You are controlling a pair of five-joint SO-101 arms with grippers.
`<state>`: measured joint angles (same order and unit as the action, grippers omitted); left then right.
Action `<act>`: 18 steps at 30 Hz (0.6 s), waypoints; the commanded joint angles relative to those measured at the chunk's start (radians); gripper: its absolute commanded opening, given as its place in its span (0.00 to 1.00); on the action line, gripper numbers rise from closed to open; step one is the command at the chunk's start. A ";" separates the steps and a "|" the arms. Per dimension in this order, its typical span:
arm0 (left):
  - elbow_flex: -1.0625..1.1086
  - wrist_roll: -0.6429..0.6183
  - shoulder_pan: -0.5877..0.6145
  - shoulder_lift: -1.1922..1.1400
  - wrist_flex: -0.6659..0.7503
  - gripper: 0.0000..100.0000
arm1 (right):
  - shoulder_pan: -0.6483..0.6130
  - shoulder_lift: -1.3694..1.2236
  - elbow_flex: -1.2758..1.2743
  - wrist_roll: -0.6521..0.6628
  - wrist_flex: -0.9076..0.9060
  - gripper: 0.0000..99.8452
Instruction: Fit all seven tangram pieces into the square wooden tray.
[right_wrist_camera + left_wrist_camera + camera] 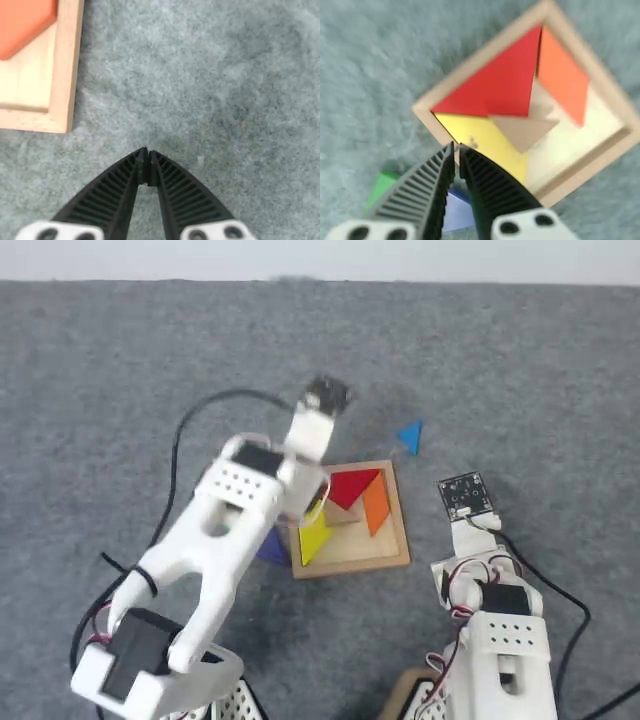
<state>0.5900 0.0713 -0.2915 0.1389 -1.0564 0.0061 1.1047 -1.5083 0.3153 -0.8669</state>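
The tray (400, 558) holds the yellow piece (485, 142) beside red and orange ones; a blue triangle (410, 436) lies apart on the mat (120, 360). The left gripper (456, 148), above the tray's corner, and the right gripper (146, 152), beside the tray, show jaws pressed together and empty. Descending like this, the left gripper could dislodge the yellow piece.

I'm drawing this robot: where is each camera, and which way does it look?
High view: overhead, looking down on both white arms and the square wooden tray.
Left wrist view: on the left arm, past its black end effector into the tray.
Right wrist view: on the right arm, past its end effector at grey mat.
Shared: all show the orange tangram piece.
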 commanded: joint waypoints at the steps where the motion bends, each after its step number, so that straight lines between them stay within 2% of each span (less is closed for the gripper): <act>1: 0.102 0.029 0.005 0.023 0.130 0.01 | -0.035 0.022 0.005 0.009 0.010 0.01; 5: 0.033 0.029 -0.002 -0.087 0.127 0.01 | -0.033 0.022 0.005 0.008 0.010 0.01; 9: -0.015 0.025 -0.057 -0.166 0.126 0.01 | -0.033 0.022 0.005 0.009 0.010 0.01; 13: -0.028 0.021 -0.112 -0.184 0.126 0.01 | -0.035 0.022 0.005 0.009 0.010 0.01; 18: -0.059 0.021 -0.121 -0.196 0.129 0.01 | -0.035 0.022 0.005 0.009 0.010 0.01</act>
<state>0.5930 0.0882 -0.4035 -0.0637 -0.9475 -0.0230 1.1047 -1.5083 0.3153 -0.8669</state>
